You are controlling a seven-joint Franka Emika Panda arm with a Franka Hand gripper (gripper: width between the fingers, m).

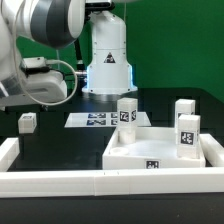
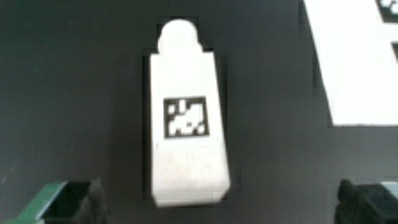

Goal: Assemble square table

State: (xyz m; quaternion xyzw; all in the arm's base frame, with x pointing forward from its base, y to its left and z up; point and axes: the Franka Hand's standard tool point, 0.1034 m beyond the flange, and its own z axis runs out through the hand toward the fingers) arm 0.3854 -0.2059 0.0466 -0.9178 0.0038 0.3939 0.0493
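In the wrist view a white leg (image 2: 189,115) lies flat on the black table, tag facing up, its narrow end pointing away from the fingers. My gripper (image 2: 214,205) hangs above its thick end, open, with both dark fingertips (image 2: 63,205) far apart on either side and nothing between them. The exterior view shows this loose leg (image 1: 27,122) at its left, under the arm (image 1: 40,80). The white square tabletop (image 1: 135,152) lies at the exterior view's right. Three legs stand upright on it (image 1: 127,112) (image 1: 187,133) (image 1: 184,108).
The marker board (image 1: 95,119) lies between the loose leg and the tabletop; its white edge (image 2: 356,70) shows in the wrist view. Long white border bars run along the front (image 1: 100,185) and at the exterior view's left (image 1: 8,150). The robot base (image 1: 108,60) stands behind.
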